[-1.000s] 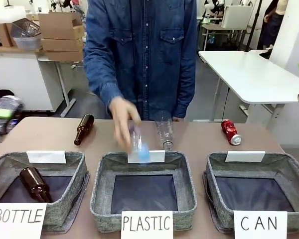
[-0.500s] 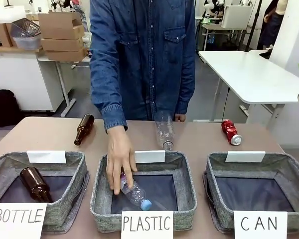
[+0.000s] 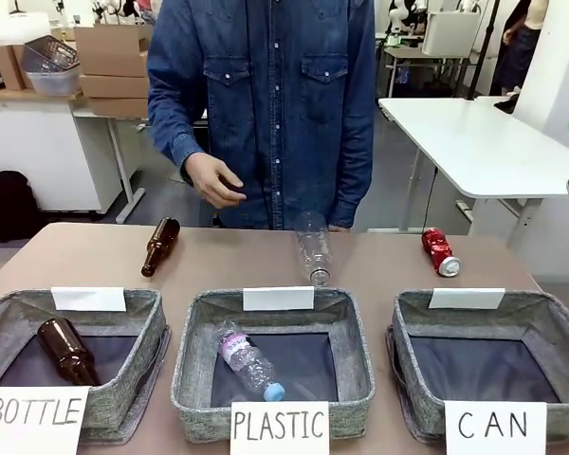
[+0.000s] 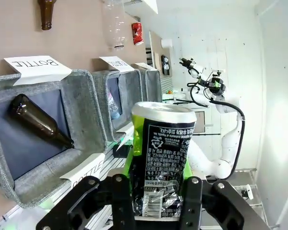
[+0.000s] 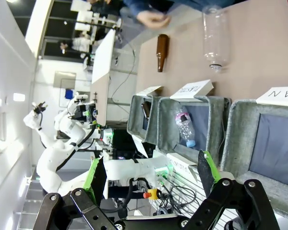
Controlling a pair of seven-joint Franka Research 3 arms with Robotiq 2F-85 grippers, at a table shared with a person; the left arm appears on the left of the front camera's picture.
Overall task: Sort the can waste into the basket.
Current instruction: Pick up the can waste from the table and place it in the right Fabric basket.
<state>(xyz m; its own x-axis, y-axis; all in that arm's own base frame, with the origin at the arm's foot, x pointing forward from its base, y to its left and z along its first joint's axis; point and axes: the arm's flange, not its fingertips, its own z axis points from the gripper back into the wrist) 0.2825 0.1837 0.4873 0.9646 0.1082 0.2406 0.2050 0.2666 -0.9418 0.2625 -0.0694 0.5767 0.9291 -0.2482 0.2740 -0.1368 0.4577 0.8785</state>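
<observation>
Front camera faces across the table (image 3: 104, 251) at the person (image 3: 266, 104); both sideways-rolled wrist cameras also see the CAN basket (image 3: 401, 327).

On brown table (image 3: 76, 248): BOTTLE basket (image 3: 156, 334), PLASTIC basket (image 3: 193, 398), CAN basket (image 3: 399, 330) along frame bottom; above, brown bottle (image 3: 159, 245) left, clear bottle (image 3: 312, 246) centre, red can (image 3: 439, 251) right.

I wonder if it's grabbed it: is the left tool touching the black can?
Touching. Left wrist view shows the black can standing clamped between the left tool's two fingers.
</observation>
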